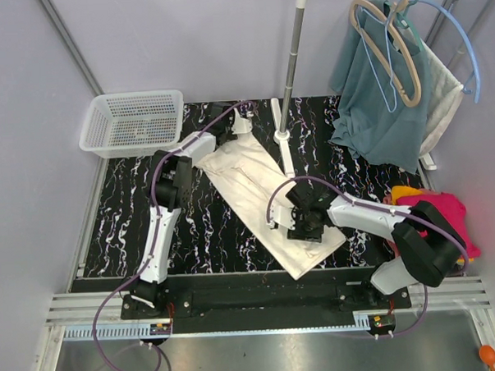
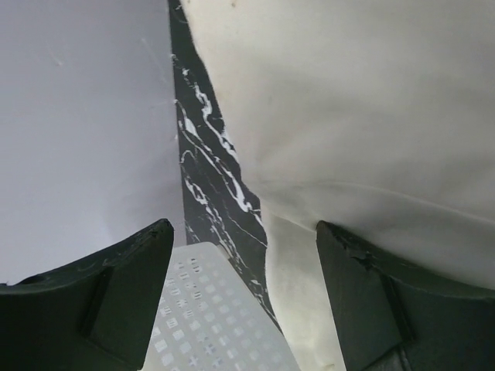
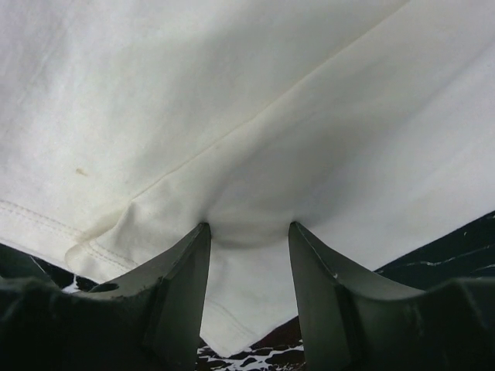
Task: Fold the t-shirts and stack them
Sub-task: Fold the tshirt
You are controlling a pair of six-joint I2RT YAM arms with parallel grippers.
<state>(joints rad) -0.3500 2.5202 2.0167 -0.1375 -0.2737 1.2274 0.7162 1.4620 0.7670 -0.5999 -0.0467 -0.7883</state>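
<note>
You're working over a black, white-veined marble-look table (image 1: 126, 224) with pale walls around it. The cream t-shirt (image 1: 247, 177) is lying on it as a long narrow strip, its long axis running diagonally from far-left to near-right.

The left gripper (image 1: 232, 124) is sitting at the far-left end, spread wide and holding nothing. In its wrist view the shirt's edge is running up between the jaws.

The right gripper (image 1: 305, 226) is pressing down at the near-right end, just inside the hem (image 3: 46, 212). Its jaws are narrowed around a pucker of fabric with a gap showing, so I can't tell whether it's clamping or only closing.

Each arm is covering one end, and the right one is nearer the hem. Judging from that, the next fold is going end-to-end along the diagonal, and you're needing both ends pinched first.

The fabric is looking like soft matte cotton with a stitched hem, so I'm expecting sag mid-span.

The folded pink tee (image 1: 454, 213) and orange tee (image 1: 406, 193) are sitting at the right edge, beside the right arm.
</note>
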